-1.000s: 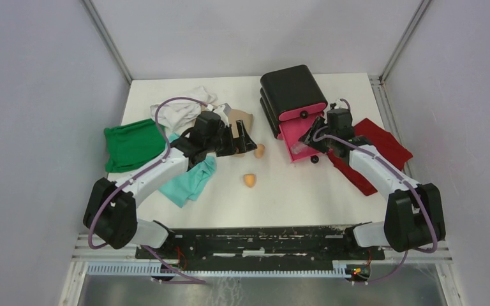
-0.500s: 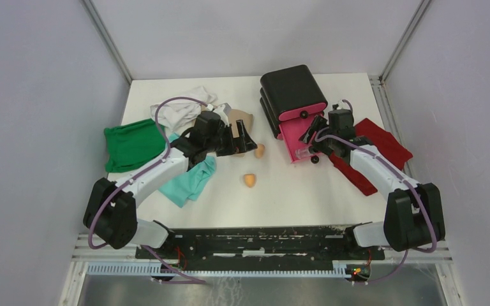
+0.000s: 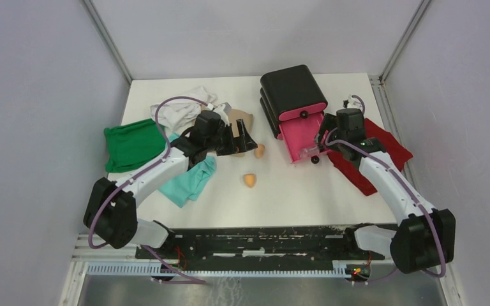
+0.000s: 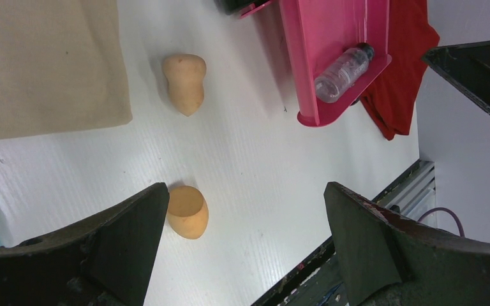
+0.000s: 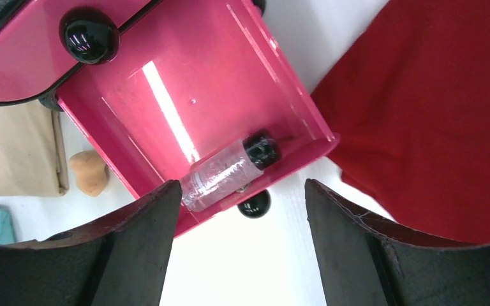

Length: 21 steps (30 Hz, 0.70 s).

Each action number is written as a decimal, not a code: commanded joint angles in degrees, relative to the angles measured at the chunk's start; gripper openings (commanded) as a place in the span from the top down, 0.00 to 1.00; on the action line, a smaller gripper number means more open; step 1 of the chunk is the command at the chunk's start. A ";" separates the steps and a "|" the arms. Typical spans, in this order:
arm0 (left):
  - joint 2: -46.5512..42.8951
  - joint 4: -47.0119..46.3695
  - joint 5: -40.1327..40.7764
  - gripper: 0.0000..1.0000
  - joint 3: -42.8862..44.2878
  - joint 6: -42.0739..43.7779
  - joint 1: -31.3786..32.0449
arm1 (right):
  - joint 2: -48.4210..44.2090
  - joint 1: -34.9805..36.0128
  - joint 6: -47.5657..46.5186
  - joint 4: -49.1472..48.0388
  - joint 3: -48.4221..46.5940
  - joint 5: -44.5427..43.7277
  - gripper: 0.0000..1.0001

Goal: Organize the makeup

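Two orange egg-shaped sponges [image 3: 259, 150] [image 3: 249, 180] lie on the white table; the left wrist view shows both, one [image 4: 184, 83] ahead and one [image 4: 188, 211] beside the left finger. My left gripper [image 3: 243, 140] [image 4: 244, 191] is open and empty above them. A black-capped clear bottle [image 5: 230, 171] [image 3: 306, 152] lies in the front of the open pink drawer [image 5: 191, 95] [image 3: 298, 132]. My right gripper [image 3: 324, 141] [image 5: 242, 185] is open and empty, just off the drawer's front right corner. The compacts and the pink puff are not in view.
The black box [image 3: 290, 86] with pink drawers stands at the back, its lower drawer pulled out. A red cloth [image 3: 383, 150] lies under the right arm. White [image 3: 182, 108], green [image 3: 131, 145], teal [image 3: 191, 182] and beige [image 3: 241, 118] cloths lie around the left arm.
My right gripper has drawn back to the right, off the open drawer, and the bottle now lies in the drawer's front. The left arm has not moved.
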<state>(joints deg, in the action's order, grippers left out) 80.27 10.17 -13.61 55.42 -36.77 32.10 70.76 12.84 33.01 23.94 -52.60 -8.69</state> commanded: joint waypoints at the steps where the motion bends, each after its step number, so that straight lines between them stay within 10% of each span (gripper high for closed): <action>1: 0.10 -2.23 -0.79 0.01 2.08 0.76 -0.22 | -5.57 -0.27 -4.71 2.88 -1.87 -5.49 0.22; 16: 2.20 -3.23 -1.99 0.01 3.46 0.31 -0.19 | -26.97 -0.14 -7.12 -13.62 26.81 11.12 0.33; 21: 2.80 -3.81 -2.36 0.01 3.55 -0.11 -0.18 | -21.43 0.01 -9.01 -15.62 26.28 10.08 0.33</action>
<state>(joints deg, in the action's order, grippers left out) 82.65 9.41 -14.09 56.53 -36.80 32.10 45.71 12.69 25.76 17.43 -24.51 0.19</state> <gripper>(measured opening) 0.994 0.669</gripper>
